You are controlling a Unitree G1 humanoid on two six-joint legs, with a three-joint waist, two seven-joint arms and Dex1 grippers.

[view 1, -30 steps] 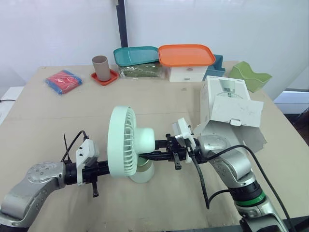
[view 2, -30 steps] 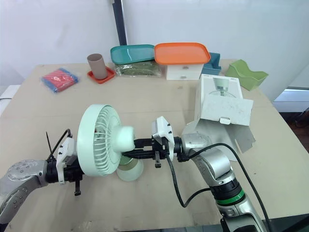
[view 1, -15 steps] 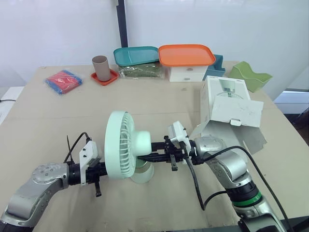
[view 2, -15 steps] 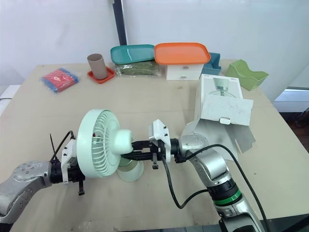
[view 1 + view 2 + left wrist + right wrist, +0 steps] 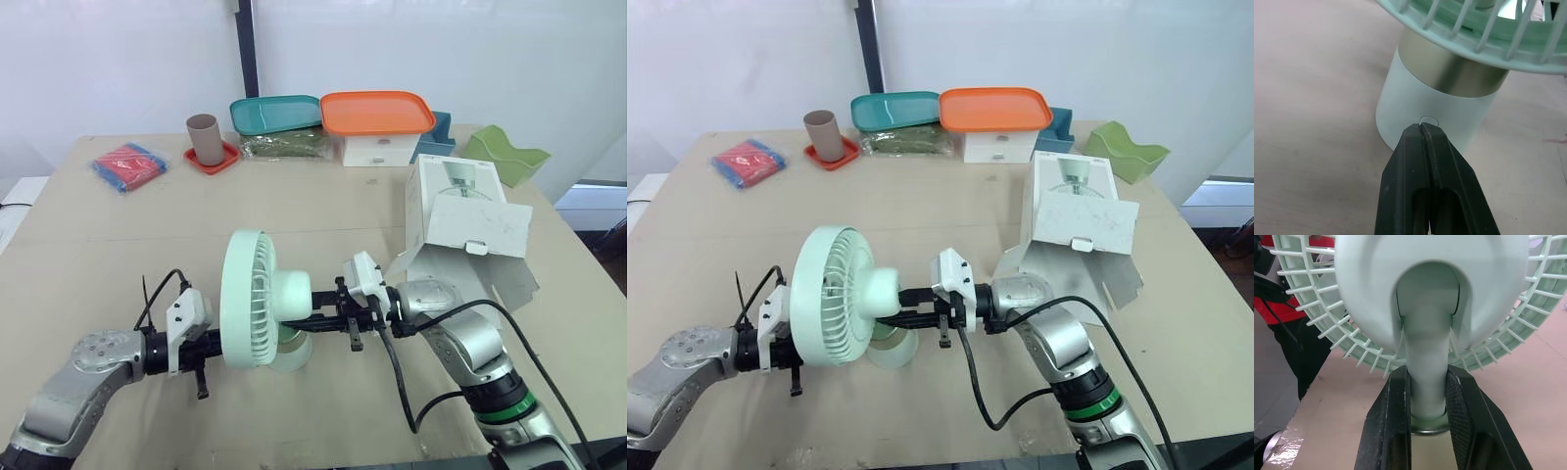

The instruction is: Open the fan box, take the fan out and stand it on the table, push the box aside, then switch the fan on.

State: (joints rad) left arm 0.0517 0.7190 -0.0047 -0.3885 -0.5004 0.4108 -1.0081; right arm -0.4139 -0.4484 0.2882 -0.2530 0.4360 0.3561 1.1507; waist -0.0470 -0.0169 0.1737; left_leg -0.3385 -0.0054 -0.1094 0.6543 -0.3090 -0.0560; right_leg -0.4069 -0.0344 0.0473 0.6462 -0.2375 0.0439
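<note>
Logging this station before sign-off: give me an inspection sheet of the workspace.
Surface: tan table, flat.
Job's things: fan standing on its base; fan box open, on the right.
Clutter: cup, teal tray, red packet along the far edge.
Grippers: left gripper shut, tip at the fan's base; right gripper shut on the fan's neck.
Cables: black cable looping from the right arm.
Surroundings: white wall behind.
</note>
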